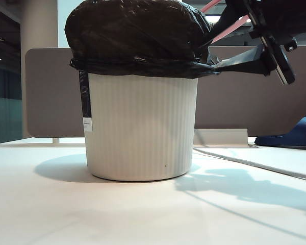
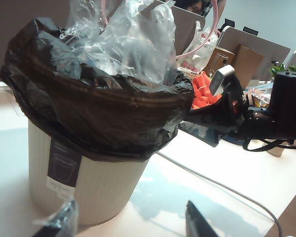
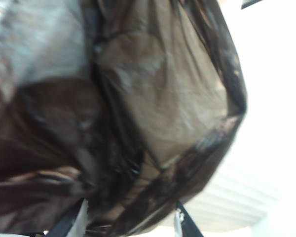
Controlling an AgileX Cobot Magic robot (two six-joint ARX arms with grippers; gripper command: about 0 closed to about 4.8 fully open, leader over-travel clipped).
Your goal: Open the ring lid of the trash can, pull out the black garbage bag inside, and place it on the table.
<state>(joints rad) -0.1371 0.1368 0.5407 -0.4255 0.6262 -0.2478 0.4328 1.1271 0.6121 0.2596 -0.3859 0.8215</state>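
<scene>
The cream ribbed trash can (image 1: 143, 127) stands mid-table (image 1: 92, 214). The black garbage bag (image 1: 137, 30) bulges above its rim and folds down over it. Behind the can the pale pink ring lid (image 1: 229, 28) is tipped up. My right gripper (image 1: 211, 51) comes in from the upper right, one finger above and one below the bag's folded edge. Up close, my right gripper (image 3: 129, 224) is open around the bag (image 3: 138, 98), not pinching it. My left gripper (image 2: 130, 222) hangs open and empty, short of the can (image 2: 103, 187). It sees the bag (image 2: 103, 108) and ring lid (image 2: 213, 27).
A grey-brown partition panel (image 1: 51, 92) runs behind the table. A blue slipper (image 1: 296, 133) lies at the far right. A cable (image 2: 222, 185) crosses the tabletop beside the can. Clear plastic (image 2: 123, 44) sticks up from the bag's mouth. Orange clutter (image 2: 202, 91) and boxes sit beyond.
</scene>
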